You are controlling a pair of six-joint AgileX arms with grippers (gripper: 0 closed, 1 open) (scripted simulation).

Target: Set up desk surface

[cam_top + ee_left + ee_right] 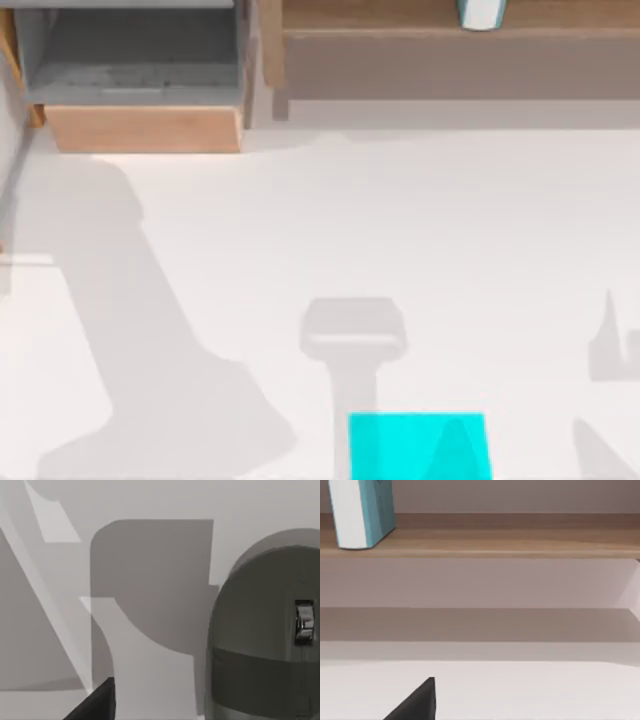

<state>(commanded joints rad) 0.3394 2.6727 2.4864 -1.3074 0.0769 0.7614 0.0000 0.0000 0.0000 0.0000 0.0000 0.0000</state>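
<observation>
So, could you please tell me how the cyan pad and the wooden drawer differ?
The cyan pad is bright and flat on the white desk at the top view's near edge; the drawer is light-brown, boxy and stands at the far left. The pad is a thin sheet; the drawer is pulled open, showing a grey inside. Both are rectangular.

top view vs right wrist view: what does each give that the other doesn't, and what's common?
Top view adds: the open wooden drawer at the back left, and the cyan pad at the picture's bottom edge, near centre. Right wrist view adds: the shadowed gap under the shelf, seen side-on, and a dark bit of the right pincer. Both: the white desk surface, the wooden shelf, and the white-and-teal object standing on it.
</observation>
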